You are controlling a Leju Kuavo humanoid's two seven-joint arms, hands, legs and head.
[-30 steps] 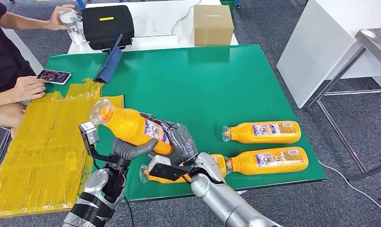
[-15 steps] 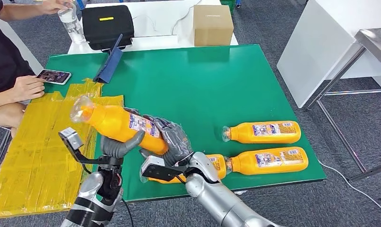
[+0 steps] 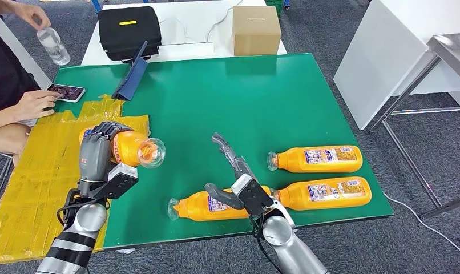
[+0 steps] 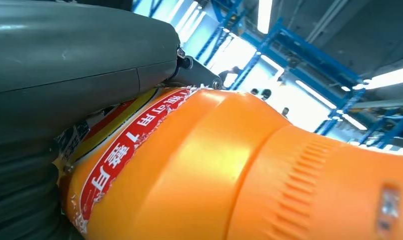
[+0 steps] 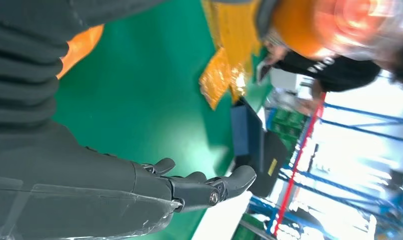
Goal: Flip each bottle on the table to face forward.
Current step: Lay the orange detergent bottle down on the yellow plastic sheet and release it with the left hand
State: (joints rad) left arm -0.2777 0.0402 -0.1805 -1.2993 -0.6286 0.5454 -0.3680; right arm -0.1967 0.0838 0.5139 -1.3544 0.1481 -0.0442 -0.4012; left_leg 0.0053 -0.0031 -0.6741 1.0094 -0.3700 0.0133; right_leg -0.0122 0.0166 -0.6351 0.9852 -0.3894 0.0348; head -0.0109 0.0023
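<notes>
My left hand grips an orange bottle above the table's left side, its clear cap pointing right. The left wrist view has that bottle close up under my hand. My right hand is open, fingers stretched out above the green mat, holding nothing; the right wrist view has its fingers spread over the mat. Three more orange bottles lie on the mat: one under my right hand, two at the right, labels up, caps to the left.
The green mat covers the table, with yellow taped sheeting at its left. A person sits at the left with a phone and holds a clear water bottle. A black case and cardboard box stand behind.
My right hand let go of the held bottle and drew back to the right, open. My left hand turned the bottle so its cap now points right. The person lowered the water bottle.
</notes>
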